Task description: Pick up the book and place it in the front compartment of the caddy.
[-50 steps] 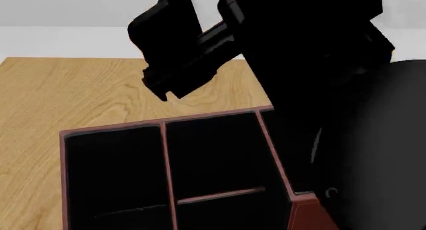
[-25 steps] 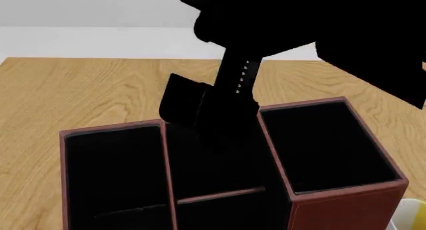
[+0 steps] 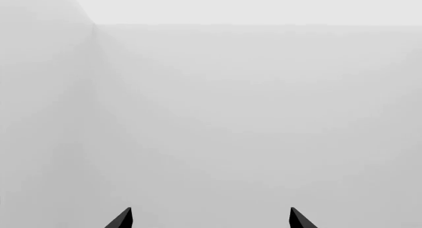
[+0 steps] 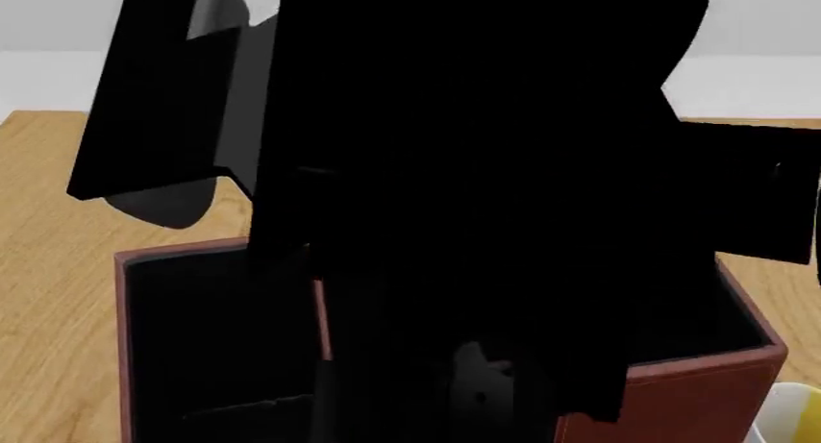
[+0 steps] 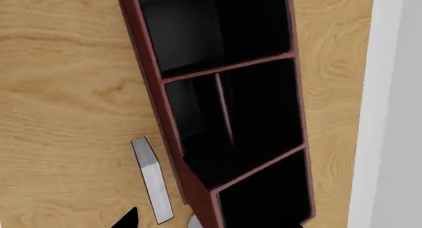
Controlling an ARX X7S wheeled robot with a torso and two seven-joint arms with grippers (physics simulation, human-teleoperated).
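Note:
The book [image 5: 152,181] stands on the table against the caddy's low outer wall; from above I see mainly its pale page edge. The red-brown caddy [image 5: 150,65] lies below my right gripper [image 5: 214,222], whose jaws are wide apart and hold nothing, high above the caddy and the book. The front compartment [image 5: 196,116] is the narrower cell of the middle column, on the book's side of the low divider [image 5: 225,114]. In the head view my right arm [image 4: 487,174] covers most of the caddy [image 4: 121,299]; the book is out of that view. My left gripper [image 3: 211,219] is open and empty, facing a bare grey wall.
A pale mug [image 4: 795,414] stands beside the caddy's tall end cell [image 4: 680,385]; its rim also shows in the right wrist view [image 5: 195,223]. The long undivided cell [image 5: 211,25] is at the other end. The table edge [image 5: 366,114] runs just behind the caddy.
In the head view my right arm has swung in over the caddy and towards the camera. It now fills most of the picture and hides the middle and right cells.

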